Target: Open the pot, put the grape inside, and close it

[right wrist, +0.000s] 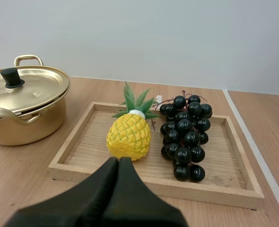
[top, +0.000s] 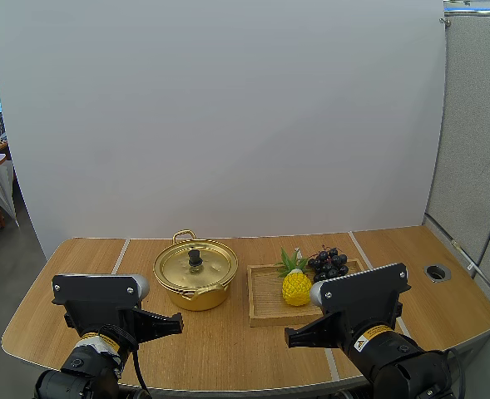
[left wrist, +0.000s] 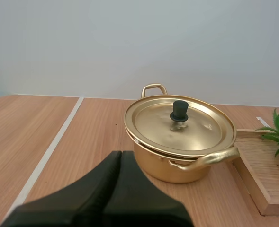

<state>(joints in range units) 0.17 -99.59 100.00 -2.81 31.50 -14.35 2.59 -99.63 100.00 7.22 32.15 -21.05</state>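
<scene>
My left gripper [left wrist: 121, 155] is closed, empty, parked just short of the gold pot [left wrist: 179, 158], lid [left wrist: 196, 125] on. My right gripper [right wrist: 119, 161] is also closed and empty, at the wooden tray [right wrist: 201, 191]. Black grapes [right wrist: 184, 135] lie in the tray, just beside a toy pineapple [right wrist: 129, 137].

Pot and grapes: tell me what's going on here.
Nothing is being handled. The left gripper, shut, sits short of the pot, whose lid is on. The right gripper, also shut, faces the wooden tray, where the grapes lie beside a pineapple. No task step is done yet.
</scene>
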